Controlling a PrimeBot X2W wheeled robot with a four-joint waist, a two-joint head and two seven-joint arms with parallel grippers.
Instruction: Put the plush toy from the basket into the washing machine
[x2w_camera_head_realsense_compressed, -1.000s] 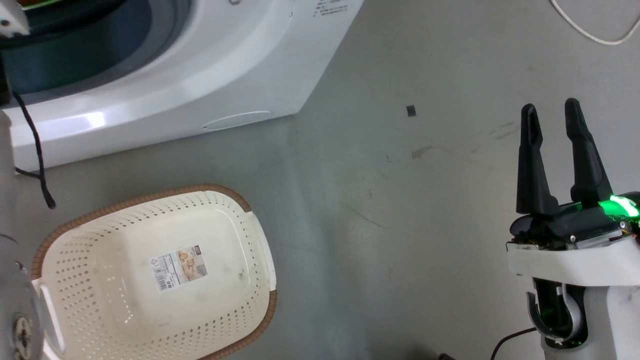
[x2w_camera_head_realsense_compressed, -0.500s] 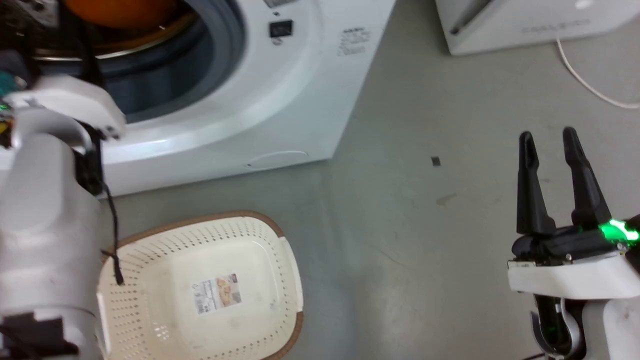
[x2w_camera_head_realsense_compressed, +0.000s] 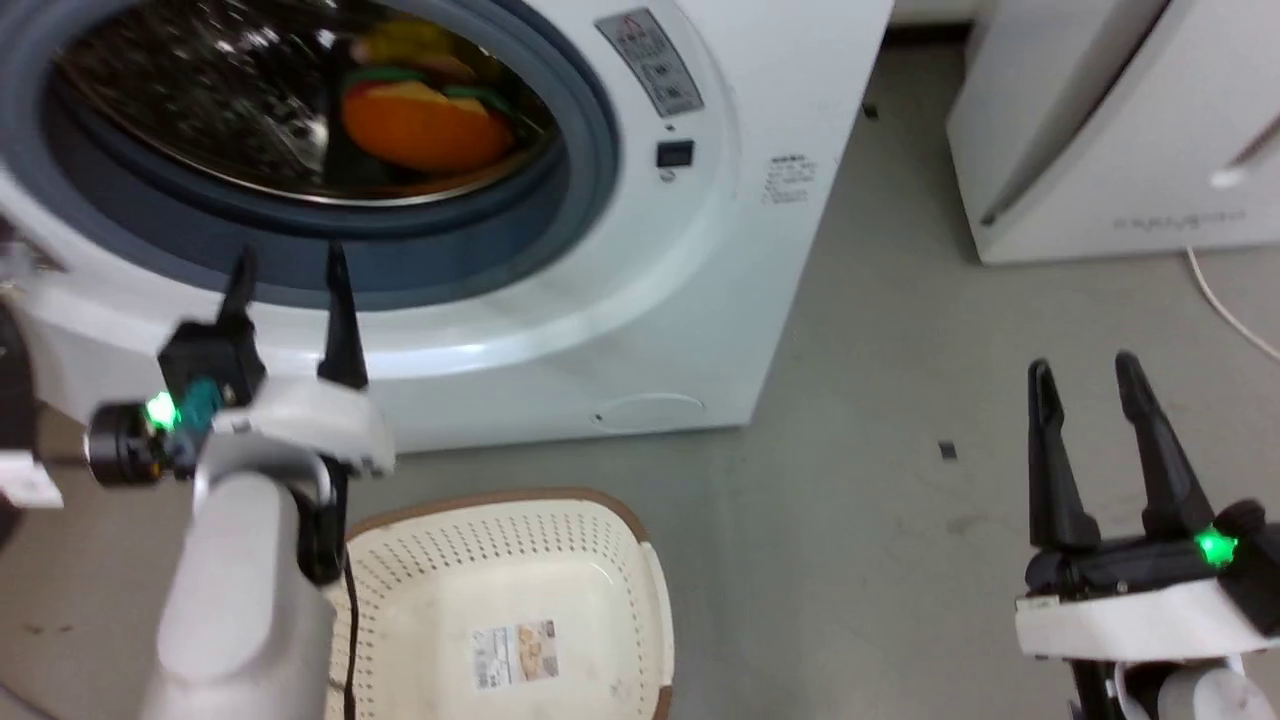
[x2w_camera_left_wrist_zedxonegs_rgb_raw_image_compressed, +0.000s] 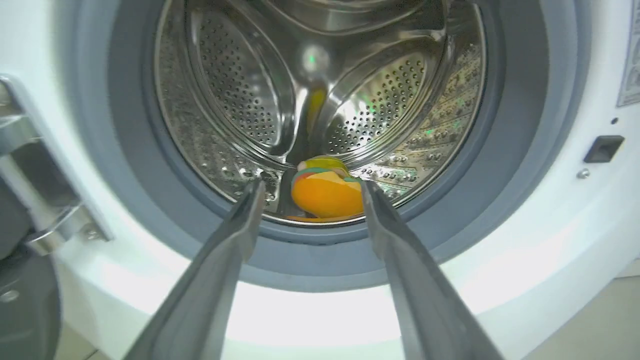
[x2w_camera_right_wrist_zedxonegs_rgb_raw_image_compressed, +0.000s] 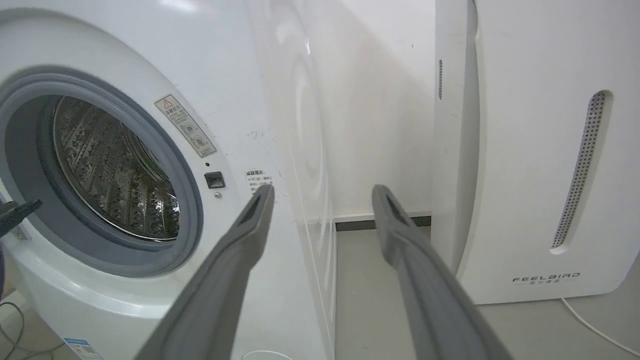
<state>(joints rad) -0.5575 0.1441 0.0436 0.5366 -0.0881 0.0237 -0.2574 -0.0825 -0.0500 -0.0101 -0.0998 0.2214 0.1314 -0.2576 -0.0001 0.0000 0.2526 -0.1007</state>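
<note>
The plush toy (x2w_camera_left_wrist_zedxonegs_rgb_raw_image_compressed: 327, 192) lay inside the washing machine (x2w_camera_head_realsense_compressed: 700, 300), low in the shiny steel drum (x2w_camera_left_wrist_zedxonegs_rgb_raw_image_compressed: 235, 100) near its front lip, orange end toward the opening, with nothing touching it. The left gripper (x2w_camera_head_realsense_compressed: 289, 260) hung just outside the round opening, in front of the grey gasket (x2w_camera_left_wrist_zedxonegs_rgb_raw_image_compressed: 125, 150), its two fingers spread apart and holding nothing. In the left wrist view the toy showed between them, beyond their tips. The basket (x2w_camera_head_realsense_compressed: 625, 580) sat on the grey floor (x2w_camera_head_realsense_compressed: 850, 560) just in front of the machine, a paper label (x2w_camera_head_realsense_compressed: 515, 652) on its inside bottom. The right gripper (x2w_camera_head_realsense_compressed: 1083, 367) hovered over the floor, well apart from the machine, fingers likewise spread and empty. A white slanted appliance (x2w_camera_head_realsense_compressed: 1100, 150) stood near the washing machine.
</note>
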